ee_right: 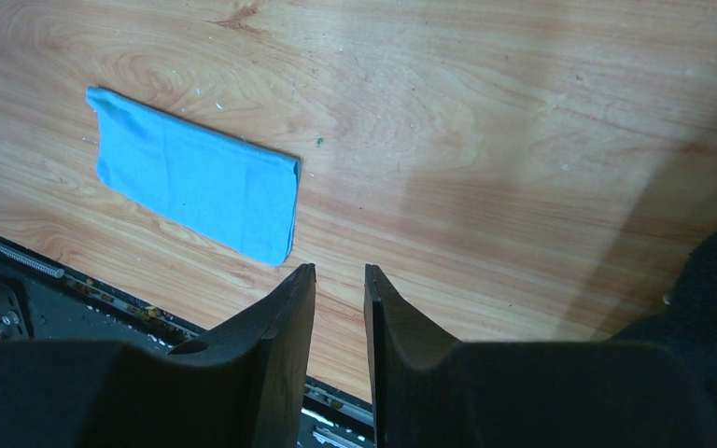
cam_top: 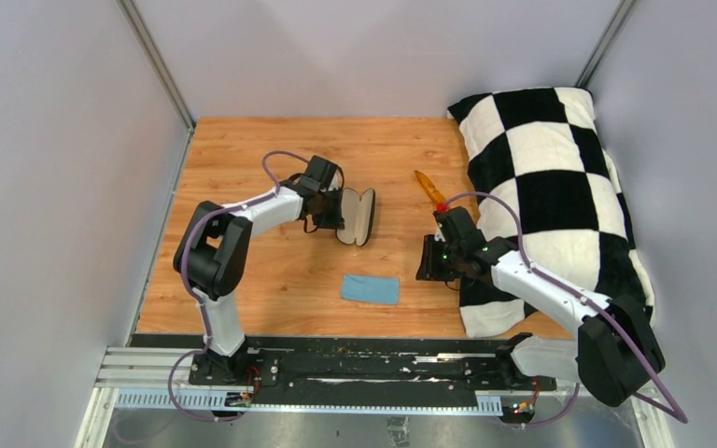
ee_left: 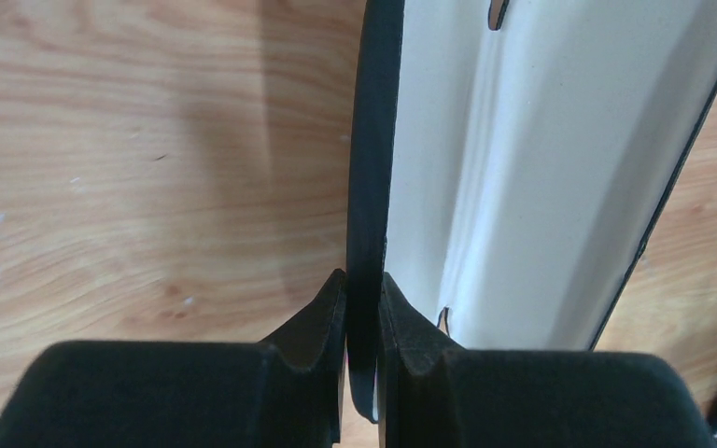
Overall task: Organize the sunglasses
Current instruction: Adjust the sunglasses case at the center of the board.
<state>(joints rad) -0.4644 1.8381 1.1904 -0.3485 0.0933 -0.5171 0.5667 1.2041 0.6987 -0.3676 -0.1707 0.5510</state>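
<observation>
The amber-orange sunglasses (cam_top: 427, 187) lie on the wooden table beside the pillow's left edge, with neither gripper touching them. The black glasses case (cam_top: 357, 215) stands open at mid-table, its white lining (ee_left: 541, 168) showing. My left gripper (cam_top: 336, 207) is shut on the case's black rim (ee_left: 373, 168), which runs up between the pads in the left wrist view (ee_left: 364, 299). My right gripper (cam_top: 434, 259) hangs over bare wood just below the sunglasses. Its jaws stand a narrow gap apart with nothing between them (ee_right: 340, 280).
A light-blue cloth (cam_top: 371, 288) lies flat near the table's front edge, left of my right gripper (ee_right: 196, 182). A black-and-white checkered pillow (cam_top: 560, 187) fills the right side. The black rail (cam_top: 373, 359) runs along the near edge. Grey walls enclose the table.
</observation>
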